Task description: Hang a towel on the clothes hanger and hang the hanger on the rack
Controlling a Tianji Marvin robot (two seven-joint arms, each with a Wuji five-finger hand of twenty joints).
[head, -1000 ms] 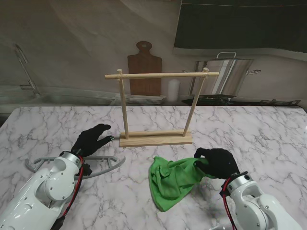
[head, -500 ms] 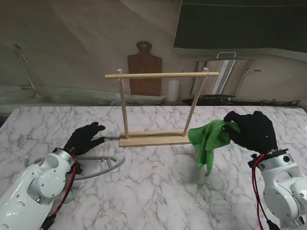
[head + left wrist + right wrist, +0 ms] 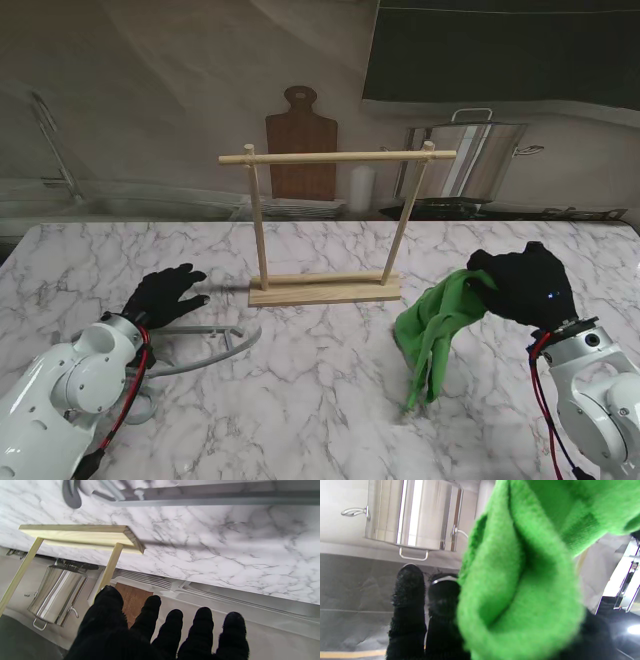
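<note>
The right hand, clamped on the towel at lower right, is well apart from the hanger lying by the spread, empty left hand at lower left.

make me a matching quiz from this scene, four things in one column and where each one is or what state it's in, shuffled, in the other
Things:
1. green cloth towel
2. grey plastic clothes hanger
3. light wooden rack
4. left hand

States:
A. lying flat on the marble table, partly under an arm
B. open, fingers spread, holding nothing
C. standing upright, nothing on its top bar
D. dangling from the right hand, lifted off the table

Pairs: 1-D, 2-A, 3-C, 4-B
</note>
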